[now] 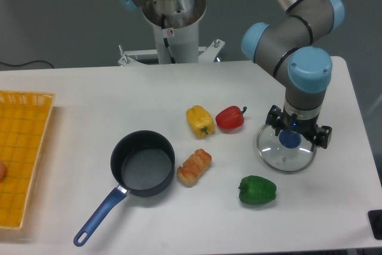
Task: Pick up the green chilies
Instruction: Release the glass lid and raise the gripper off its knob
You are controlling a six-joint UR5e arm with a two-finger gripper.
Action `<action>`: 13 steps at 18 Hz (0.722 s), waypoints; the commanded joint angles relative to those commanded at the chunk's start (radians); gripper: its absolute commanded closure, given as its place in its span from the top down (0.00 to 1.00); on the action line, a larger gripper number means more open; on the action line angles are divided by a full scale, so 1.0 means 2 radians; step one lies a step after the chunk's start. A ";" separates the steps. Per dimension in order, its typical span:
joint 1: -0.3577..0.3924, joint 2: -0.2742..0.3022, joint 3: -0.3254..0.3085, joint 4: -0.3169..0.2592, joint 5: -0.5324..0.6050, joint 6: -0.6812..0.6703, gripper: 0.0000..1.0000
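The green chilies (257, 190) are one glossy dark green pepper-shaped toy lying on the white table (89, 88) at the front right. My gripper (292, 138) hangs over a glass pot lid (285, 150) with a blue knob, up and right of the green toy and apart from it. The fingers show from above on either side of the arm's wrist, and they are open.
A yellow pepper (199, 120) and a red pepper (230, 117) lie left of the lid. A breaded shrimp-like toy (194, 167) lies by a dark pot with a blue handle (142, 163). A yellow basket (21, 153) stands at the left edge.
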 joint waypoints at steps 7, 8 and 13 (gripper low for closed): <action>0.001 0.001 -0.005 0.018 -0.002 -0.066 1.00; 0.001 0.001 -0.008 0.025 -0.002 -0.088 1.00; 0.003 -0.002 -0.008 0.038 -0.002 -0.225 1.00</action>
